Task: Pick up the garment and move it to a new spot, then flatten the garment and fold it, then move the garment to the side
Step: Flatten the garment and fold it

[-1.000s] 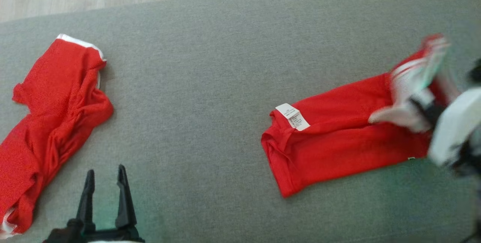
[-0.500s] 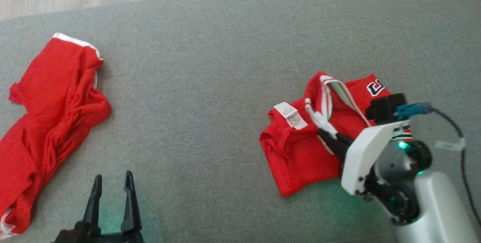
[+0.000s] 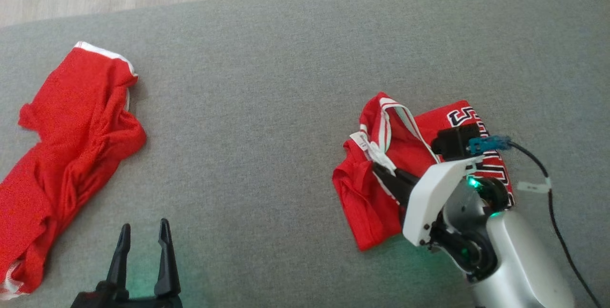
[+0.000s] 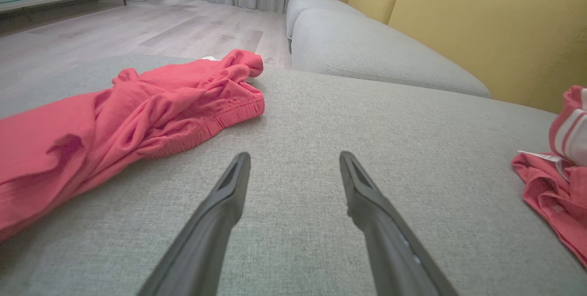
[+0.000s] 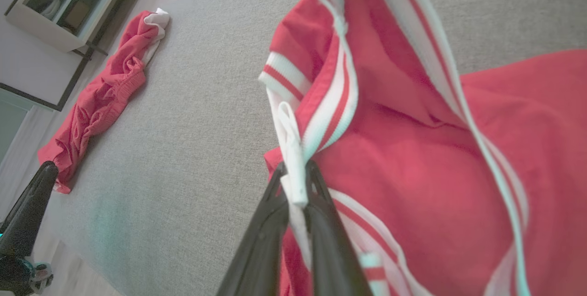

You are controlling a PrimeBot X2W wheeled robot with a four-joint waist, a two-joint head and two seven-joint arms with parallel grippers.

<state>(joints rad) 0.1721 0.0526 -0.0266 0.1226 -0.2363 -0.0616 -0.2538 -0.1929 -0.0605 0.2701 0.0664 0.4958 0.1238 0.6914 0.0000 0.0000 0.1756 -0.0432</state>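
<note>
Head view, right end effector [image 3: 377, 168] pinching white-trimmed red mesh garment [image 3: 369, 205]

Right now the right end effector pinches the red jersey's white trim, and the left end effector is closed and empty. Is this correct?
No: the left end effector is open, not closed; the left wrist view shows its fingers spread apart, empty. The right end effector does pinch the white trim of the red jersey.
</note>
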